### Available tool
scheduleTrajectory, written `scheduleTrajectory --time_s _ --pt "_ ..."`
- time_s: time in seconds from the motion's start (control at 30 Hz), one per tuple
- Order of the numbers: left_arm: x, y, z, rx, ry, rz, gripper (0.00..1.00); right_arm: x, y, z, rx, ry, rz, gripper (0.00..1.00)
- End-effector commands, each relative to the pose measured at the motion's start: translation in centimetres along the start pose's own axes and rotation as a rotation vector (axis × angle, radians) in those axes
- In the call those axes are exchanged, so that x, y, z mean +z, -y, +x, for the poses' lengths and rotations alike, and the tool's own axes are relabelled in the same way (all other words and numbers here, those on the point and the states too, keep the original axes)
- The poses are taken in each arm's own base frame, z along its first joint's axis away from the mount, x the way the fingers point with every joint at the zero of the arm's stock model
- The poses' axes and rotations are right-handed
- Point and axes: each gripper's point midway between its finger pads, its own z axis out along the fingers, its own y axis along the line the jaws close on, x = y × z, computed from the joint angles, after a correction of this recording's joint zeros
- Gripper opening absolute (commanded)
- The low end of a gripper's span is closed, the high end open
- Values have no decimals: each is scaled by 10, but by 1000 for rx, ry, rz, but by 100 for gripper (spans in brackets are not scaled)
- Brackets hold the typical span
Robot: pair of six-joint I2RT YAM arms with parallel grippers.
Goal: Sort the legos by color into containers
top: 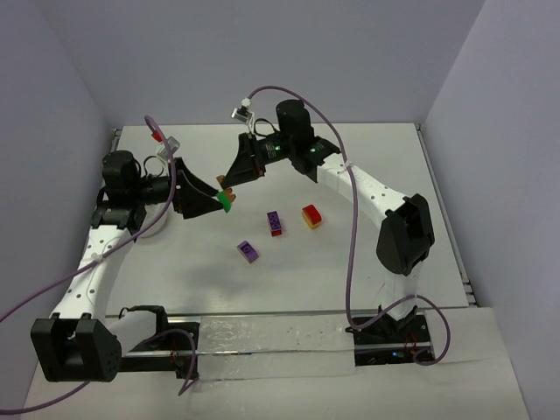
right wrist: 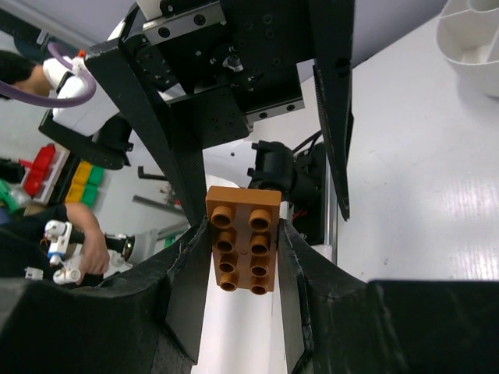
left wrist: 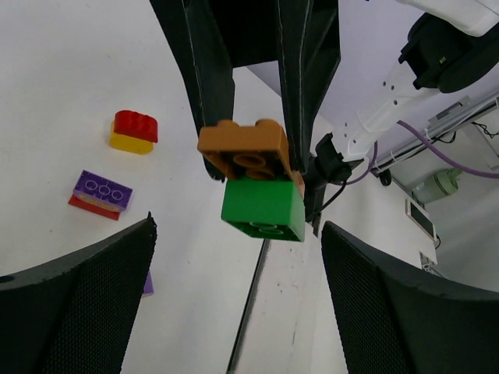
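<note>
- Green brick (left wrist: 263, 209) is up in the air, joined to the orange brick (left wrist: 245, 148), on its hollow underside as far as I can tell. The pair hangs over the tabletop (top: 297, 280), left of centre and roughly midway between the near and far edges.
- The orange brick is the long one, two studs by four. Its long axis runs along the right fingers, and in the right wrist view it hides the green.
- Right pincer (right wrist: 242, 226) is clamped on the orange brick's long sides.
- Left pincer (left wrist: 238, 227) has its jaws wide apart, with a finger (left wrist: 86, 296) on either side of the green brick. Neither finger touches it.
- Key relation: the green brick sits straight ahead between my left fingers, so the left arm is the one to take it. I judge the next move is to close on the green and pull it off the orange, against the right grip.
- Risk, my guess: the green twists out, or the orange slips.
- White tub (right wrist: 475, 66) stands on the tabletop and shows in the corner of the right wrist view. It looks divided inside, but I can't tell what it holds.
- Loose near the tabletop's centre are a purple brick (top: 248, 251), a purple-on-red stack (top: 275, 223) and a red-and-yellow brick (top: 311, 216), all apart from both pincers.
- No brand, label or writing is readable, and the stud marks are too small to make out.
</note>
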Motion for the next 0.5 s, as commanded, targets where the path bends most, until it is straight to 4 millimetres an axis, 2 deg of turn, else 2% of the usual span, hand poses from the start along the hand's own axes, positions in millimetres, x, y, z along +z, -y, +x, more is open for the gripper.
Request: scheduleTrajectory --time_s 0.0,0.2,0.33,0.47 --pt "2 17 -14 71 9 58 92 -3 -39 -1 -113 -12 -56 0" --pt "3 24 -13 83 0 95 80 0 -39 1 -117 -24 -55 0" --pt "3 27 -8 79 -14 121 57 0 -37 1 -117 -28 -59 0" --pt "3 28 -6 75 -18 131 44 0 -38 1 -122 -27 -60 0"
